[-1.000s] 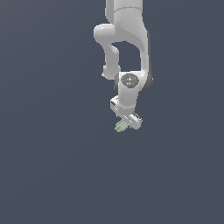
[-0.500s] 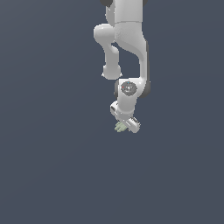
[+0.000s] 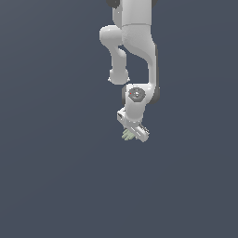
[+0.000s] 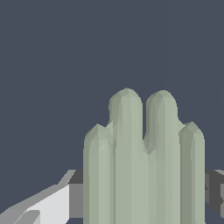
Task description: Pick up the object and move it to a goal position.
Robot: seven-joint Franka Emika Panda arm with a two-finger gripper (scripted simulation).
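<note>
The object (image 4: 144, 162), a pale grey-green piece with four upright finger-like lobes, fills the lower half of the wrist view and sits right between the grey pads (image 4: 76, 194) of the hand (image 3: 134, 132), which appears closed on it; in the exterior view only its lobes (image 3: 127, 135) peek out at the tip of the hand, on the exterior view's left of the white body. The main risk, as I judge it, is a slip: the piece is small and ribbed, the pads seem to bear on the outer lobes only, and a quick swing or wrist turn on the way to the goal could twist it loose. No goal marker shows, so overshoot cannot be ruled out. Compared with a second ago, the wrist has barely rotated and the hand sits at about the same height, the object still with it.
</note>
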